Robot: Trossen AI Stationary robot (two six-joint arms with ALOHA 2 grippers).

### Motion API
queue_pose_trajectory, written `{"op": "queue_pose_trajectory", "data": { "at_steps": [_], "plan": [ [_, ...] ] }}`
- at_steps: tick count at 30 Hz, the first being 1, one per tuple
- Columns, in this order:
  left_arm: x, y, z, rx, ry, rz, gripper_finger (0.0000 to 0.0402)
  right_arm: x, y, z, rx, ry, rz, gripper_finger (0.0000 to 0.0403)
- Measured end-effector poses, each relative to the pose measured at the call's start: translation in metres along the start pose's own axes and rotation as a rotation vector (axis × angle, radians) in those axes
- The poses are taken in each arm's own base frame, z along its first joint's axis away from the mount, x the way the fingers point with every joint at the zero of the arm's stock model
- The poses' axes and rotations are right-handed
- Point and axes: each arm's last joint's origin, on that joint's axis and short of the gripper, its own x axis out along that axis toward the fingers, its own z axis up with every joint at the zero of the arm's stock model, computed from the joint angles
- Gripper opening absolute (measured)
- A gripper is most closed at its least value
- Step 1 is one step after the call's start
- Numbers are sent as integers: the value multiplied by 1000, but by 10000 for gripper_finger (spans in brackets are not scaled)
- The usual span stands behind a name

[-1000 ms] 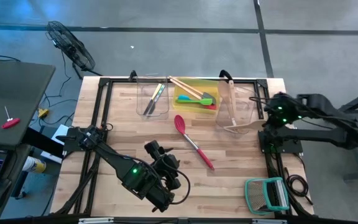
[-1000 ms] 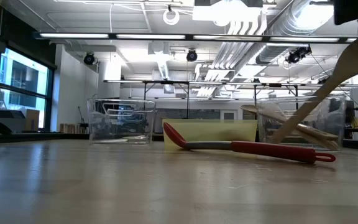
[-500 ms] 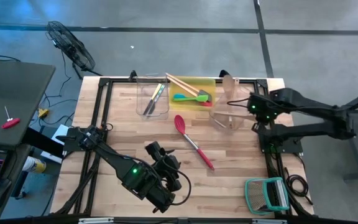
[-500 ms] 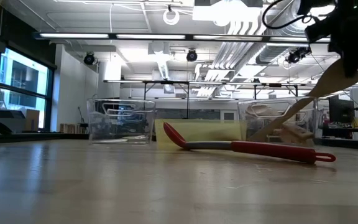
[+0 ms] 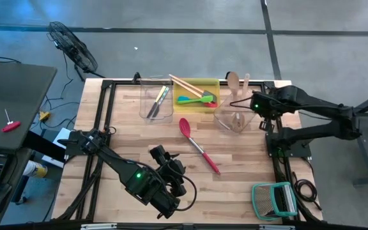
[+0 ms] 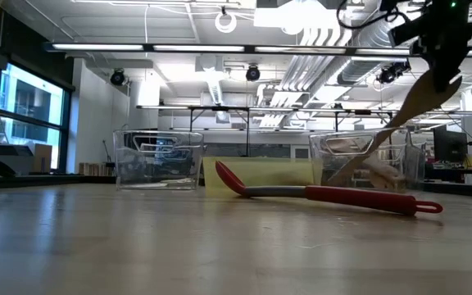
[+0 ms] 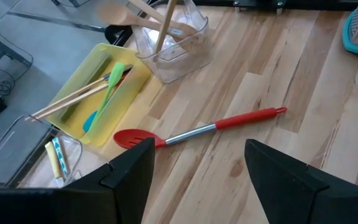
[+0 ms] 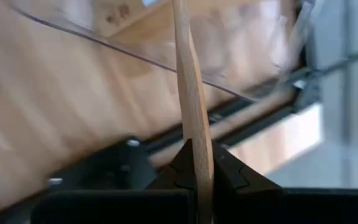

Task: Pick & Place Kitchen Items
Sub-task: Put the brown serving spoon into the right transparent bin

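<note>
High view: right gripper [image 5: 255,104] over clear bin [image 5: 235,116], jaws pinching wooden utensil [image 5: 234,82]; red spatula [image 5: 198,145] mid-desk [image 5: 235,179]. Left gripper [image 5: 161,156] waits near the front, jaws spread.
Low view: utensil slants into bin.
Right wrist view: jaws pressed on wooden handle.

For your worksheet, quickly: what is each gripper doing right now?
Left gripper: open, holding nothing.
Right gripper: shut on the wooden utensil.

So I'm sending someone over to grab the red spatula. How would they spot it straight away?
On the wooden table, look in front of the yellow bin, on the bare boards. The red spatula lies there alone, flat and slanted, with a red head, metal neck and red handle; every other utensil sits in a bin.
</note>
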Motion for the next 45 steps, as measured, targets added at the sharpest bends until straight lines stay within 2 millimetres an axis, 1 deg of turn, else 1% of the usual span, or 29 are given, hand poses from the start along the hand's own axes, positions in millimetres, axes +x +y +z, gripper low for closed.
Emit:
{"op": "queue_pose_trajectory", "data": {
  "at_steps": [2, 6, 10, 16, 23, 32, 38, 45],
  "plan": [
    [0, 0, 0, 0, 0, 0, 241, -5, 0, 1, 8, -22, 57, 4],
    [0, 0, 0, 19, -1, 0, 241, -10, 0, 3, -43, -44, 92, 4],
    [2, 1, 2, 18, -1, 4, 241, -6, 1, 11, -170, -21, 88, 4],
    [5, 1, 4, 4, -3, 3, 241, 4, -1, 24, -258, 54, -5, 4],
    [5, 0, 4, 2, -8, -4, 241, 12, -10, 33, -245, 55, 12, 4],
    [6, 1, 6, 21, -10, -4, 241, 23, -31, 44, -109, 10, 31, 6],
    [6, 0, 5, 16, 23, -34, 241, 38, -42, 59, -20, -8, 76, 6],
    [6, -3, 6, -11, 37, -75, 241, 56, -44, 74, -17, 51, 96, 6]
  ]
}}
